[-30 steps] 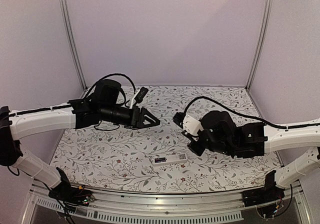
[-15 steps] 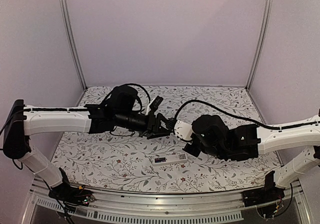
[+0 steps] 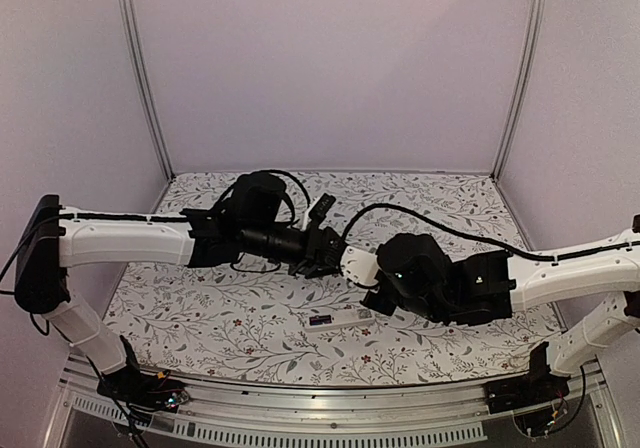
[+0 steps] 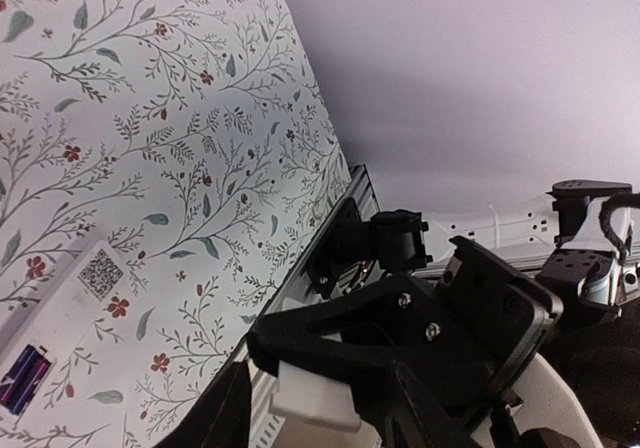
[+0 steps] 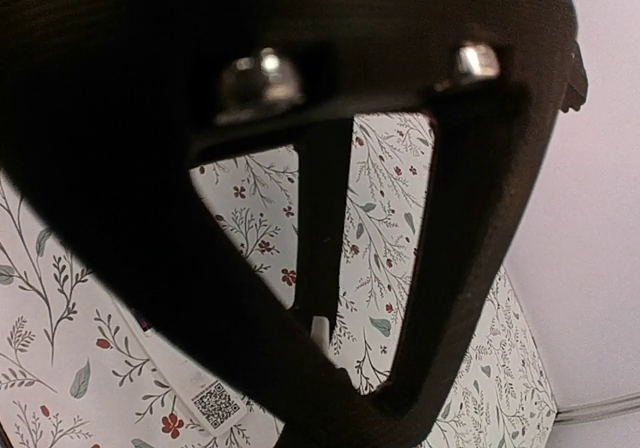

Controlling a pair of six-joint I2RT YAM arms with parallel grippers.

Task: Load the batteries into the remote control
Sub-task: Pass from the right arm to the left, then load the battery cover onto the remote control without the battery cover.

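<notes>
Lilac-walled booth, floral tabletop (image 3: 200, 308). The remote control (image 3: 340, 318) lies flat near the front edge, roughly centred between the two bases, with its QR label facing up. The left wrist view shows the bay open with two dark batteries (image 4: 25, 378) seated side by side in it. Just above and behind the remote the two arms meet tip to tip. The right end effector (image 3: 362, 273) has its jaws pressed together, and a white piece (image 4: 305, 398) at its tip looks pinched there. My guess is that this is the cover. The left end effector (image 3: 327, 252) has its jaws partly spread around that same piece, and I cannot tell whether they are bearing on it. The right wrist view is mostly blocked by the left one's black frame. This looks like a mid-air handover. To do it well, square the left jaws on the flat faces of the piece and close them firmly before the right one lets go. Then back the right arm off straight, without twisting. Keep the exchange off to the side of the open bay so a slip doesn't knock the batteries. Confirm both cells are seated before capping.
</notes>
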